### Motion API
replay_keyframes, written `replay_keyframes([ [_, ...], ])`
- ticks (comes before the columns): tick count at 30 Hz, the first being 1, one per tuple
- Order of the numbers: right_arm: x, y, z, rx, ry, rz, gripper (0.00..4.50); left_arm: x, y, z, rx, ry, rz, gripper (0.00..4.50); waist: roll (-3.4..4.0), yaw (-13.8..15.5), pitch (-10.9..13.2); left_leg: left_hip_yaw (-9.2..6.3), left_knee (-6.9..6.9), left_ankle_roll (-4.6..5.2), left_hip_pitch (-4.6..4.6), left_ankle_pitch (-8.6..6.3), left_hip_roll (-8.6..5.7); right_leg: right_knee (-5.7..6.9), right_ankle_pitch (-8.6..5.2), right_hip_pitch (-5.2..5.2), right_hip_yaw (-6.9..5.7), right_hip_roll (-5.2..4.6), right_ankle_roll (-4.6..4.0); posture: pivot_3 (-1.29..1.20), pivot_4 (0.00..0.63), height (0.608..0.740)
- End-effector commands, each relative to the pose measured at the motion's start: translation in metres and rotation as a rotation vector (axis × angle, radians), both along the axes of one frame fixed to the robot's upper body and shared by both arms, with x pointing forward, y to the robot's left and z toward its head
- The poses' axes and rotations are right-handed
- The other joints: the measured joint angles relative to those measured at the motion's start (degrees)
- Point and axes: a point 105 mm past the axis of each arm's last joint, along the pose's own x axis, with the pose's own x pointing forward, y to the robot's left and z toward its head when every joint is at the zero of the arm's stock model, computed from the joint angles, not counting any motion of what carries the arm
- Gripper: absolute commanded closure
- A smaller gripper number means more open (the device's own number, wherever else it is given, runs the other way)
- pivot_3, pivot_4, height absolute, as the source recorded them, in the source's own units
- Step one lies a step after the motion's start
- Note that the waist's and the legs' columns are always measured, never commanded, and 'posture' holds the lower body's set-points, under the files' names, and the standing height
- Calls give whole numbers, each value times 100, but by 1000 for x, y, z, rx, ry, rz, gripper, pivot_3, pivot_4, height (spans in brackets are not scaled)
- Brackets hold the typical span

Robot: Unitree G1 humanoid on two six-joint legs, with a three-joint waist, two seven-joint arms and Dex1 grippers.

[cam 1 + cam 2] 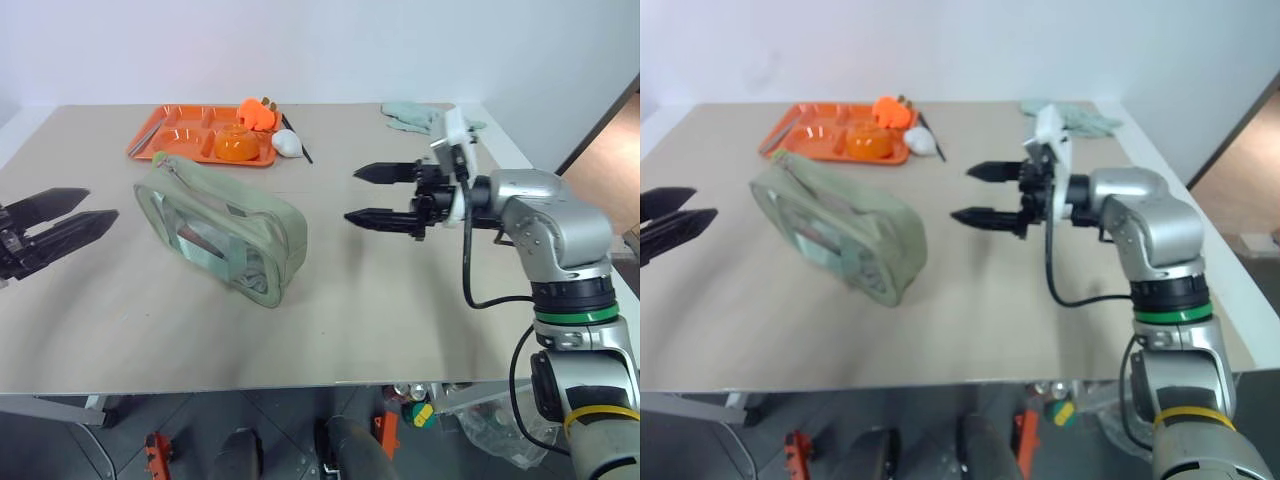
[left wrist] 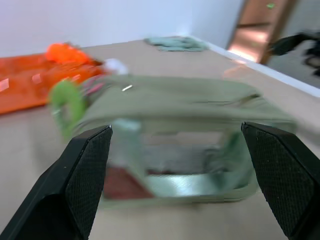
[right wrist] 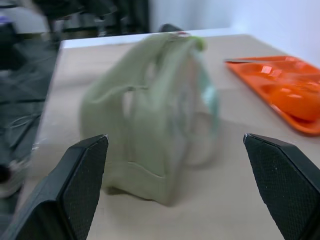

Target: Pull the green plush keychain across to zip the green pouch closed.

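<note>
Approach step, nothing gripped. Green pouch (image 1: 222, 228) stood mid-table; green plush keychain (image 2: 67, 102) at its tray-side end. Left gripper (image 1: 62, 230) and right gripper (image 1: 388, 196) flanked pouch, jaws apart. Next: probably pinch keychain, steady pouch.

An orange tray (image 1: 165, 135) and perhaps a teal rag (image 1: 412, 115) lie on the table (image 1: 400, 320).

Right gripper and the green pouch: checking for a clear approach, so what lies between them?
Nothing: in the left eye view only bare table separates the open right gripper from the green pouch; the right wrist view agrees.
</note>
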Motion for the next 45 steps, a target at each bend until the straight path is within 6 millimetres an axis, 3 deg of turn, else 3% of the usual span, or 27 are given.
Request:
replay_keyframes([
  [1,1,16,11,-39,-89,41,19,-9,-23,19,62,-66,-97,215,0,0,0,0,0,0,0,0,2,0,0,0,0,2,0,0,150,740],
  [6,28,35,12,-72,-147,-14,19,-20,-49,25,123,-90,-222,215,1,0,0,4,1,0,2,0,1,2,2,0,3,2,0,0,150,740],
  [9,30,41,14,-75,-167,2,19,-21,-55,27,132,-100,-248,215,1,3,0,2,1,0,1,0,1,3,2,0,3,2,0,0,150,740],
  [13,34,47,0,-129,-188,24,19,-22,-59,28,139,-105,-265,215,1,6,0,1,0,-1,-3,0,0,1,1,-1,3,1,-1,0,150,740],
  [17,28,49,-4,-131,-169,66,19,-22,-58,25,135,-95,-259,215,1,6,1,0,0,-1,-2,0,0,2,1,-2,3,2,-1,0,150,740],
  [25,16,49,11,-84,-131,109,19,-18,-52,21,116,-80,-240,215,2,5,1,-1,0,-1,-1,0,1,4,1,-1,2,3,-1,0,150,740],
  [31,-27,55,49,-17,-109,226,19,-15,-44,20,93,-69,-215,215,8,8,5,-5,0,-1,-4,0,2,5,0,-4,0,3,-1,0,150,740],
  [36,-53,64,41,-85,143,255,19,-12,-30,11,121,-34,-159,215,7,5,4,-6,0,-1,1,-1,4,7,-2,-3,-2,2,-5,0,150,740],
  [38,-57,65,27,-158,134,240,19,-12,-29,13,100,-47,-159,215,8,7,4,-9,0,-1,1,0,3,10,-3,-3,-6,2,-8,0,150,740],
  [45,-31,76,3,-228,18,83,19,-11,-35,10,94,-54,-178,215,7,-1,4,-6,1,-1,2,0,2,11,-2,-3,-5,2,-6,0,150,740],
])
